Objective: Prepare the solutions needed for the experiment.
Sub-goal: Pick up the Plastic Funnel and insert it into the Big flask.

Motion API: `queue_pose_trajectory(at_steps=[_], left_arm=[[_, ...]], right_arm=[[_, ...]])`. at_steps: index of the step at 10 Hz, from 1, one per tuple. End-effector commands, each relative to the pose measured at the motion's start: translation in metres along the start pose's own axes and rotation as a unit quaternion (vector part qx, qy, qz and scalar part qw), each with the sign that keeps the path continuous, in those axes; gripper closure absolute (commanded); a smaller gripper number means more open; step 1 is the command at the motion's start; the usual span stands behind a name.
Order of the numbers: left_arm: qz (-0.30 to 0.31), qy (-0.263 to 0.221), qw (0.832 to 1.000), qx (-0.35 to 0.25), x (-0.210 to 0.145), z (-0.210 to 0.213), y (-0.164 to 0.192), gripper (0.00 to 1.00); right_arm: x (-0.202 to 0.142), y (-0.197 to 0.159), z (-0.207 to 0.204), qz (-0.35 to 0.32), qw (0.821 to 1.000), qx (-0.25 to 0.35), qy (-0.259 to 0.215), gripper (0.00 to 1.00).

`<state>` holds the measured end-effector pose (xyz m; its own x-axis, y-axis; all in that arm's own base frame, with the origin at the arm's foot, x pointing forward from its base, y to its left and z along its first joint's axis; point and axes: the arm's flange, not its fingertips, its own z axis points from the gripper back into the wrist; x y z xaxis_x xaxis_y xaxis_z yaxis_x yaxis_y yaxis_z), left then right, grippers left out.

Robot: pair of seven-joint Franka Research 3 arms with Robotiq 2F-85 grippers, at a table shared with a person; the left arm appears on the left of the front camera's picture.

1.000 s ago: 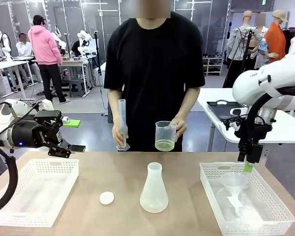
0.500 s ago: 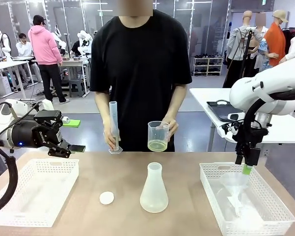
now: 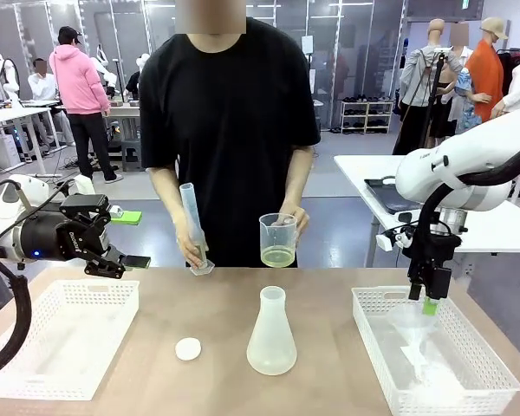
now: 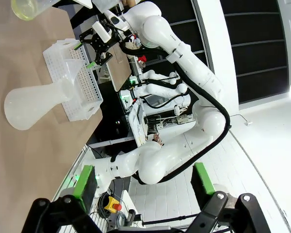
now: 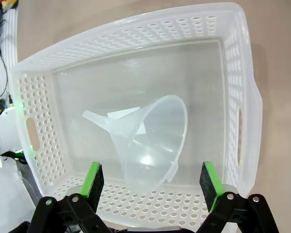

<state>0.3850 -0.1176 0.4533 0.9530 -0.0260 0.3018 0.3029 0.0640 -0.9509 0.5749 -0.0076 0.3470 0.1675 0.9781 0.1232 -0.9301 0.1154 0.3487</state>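
Observation:
The solutions, a little pale yellow-green liquid (image 3: 278, 256), sit in a clear beaker (image 3: 278, 234) that the person holds above the table's far edge. The person's other hand holds a tall graduated cylinder (image 3: 191, 221), tilted. An empty translucent conical flask (image 3: 271, 334) stands mid-table. My right gripper (image 3: 429, 299) hangs open, pointing down over the right basket (image 3: 494, 364). In the right wrist view its gripper (image 5: 153, 179) is just above a clear funnel (image 5: 145, 138) lying on its side in that basket (image 5: 136, 26). My left gripper (image 3: 132, 239) is open and empty above the left basket (image 3: 65, 347).
A small white round cap (image 3: 188, 348) lies on the table left of the flask. The left wrist view shows the flask (image 4: 34, 104), the right basket (image 4: 75, 77), the liquid (image 4: 24, 7) and the right gripper (image 4: 94, 46) beyond my left gripper (image 4: 143, 180).
The person has shifted to the picture's left with cylinder and beaker. My right gripper has come down and slightly left towards the funnel. The left arm has not moved.

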Motion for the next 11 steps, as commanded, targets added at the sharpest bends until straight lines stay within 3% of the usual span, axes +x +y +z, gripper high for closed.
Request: queue_pose_trajectory(at_steps=[1, 7, 8, 11], left_arm=[[0.0, 0.0, 1.0, -0.007, 0.0, -0.001, -0.002, 0.0], [0.0, 0.0, 1.0, -0.007, 0.0, -0.001, -0.002, 0.0], [0.0, 0.0, 1.0, -0.007, 0.0, -0.001, -0.002, 0.0], [0.0, 0.0, 1.0, -0.007, 0.0, -0.001, -0.002, 0.0]], right_arm=[[0.0, -0.012, 0.003, 0.023, 0.999, 0.036, -0.014, 0.0], [0.007, -0.024, -0.015, 0.021, 0.993, 0.117, -0.03, 0.0], [0.008, -0.025, -0.018, 0.007, 0.992, 0.122, -0.024, 0.04], [0.009, -0.023, -0.022, 0.008, 0.992, 0.125, -0.01, 0.31]])
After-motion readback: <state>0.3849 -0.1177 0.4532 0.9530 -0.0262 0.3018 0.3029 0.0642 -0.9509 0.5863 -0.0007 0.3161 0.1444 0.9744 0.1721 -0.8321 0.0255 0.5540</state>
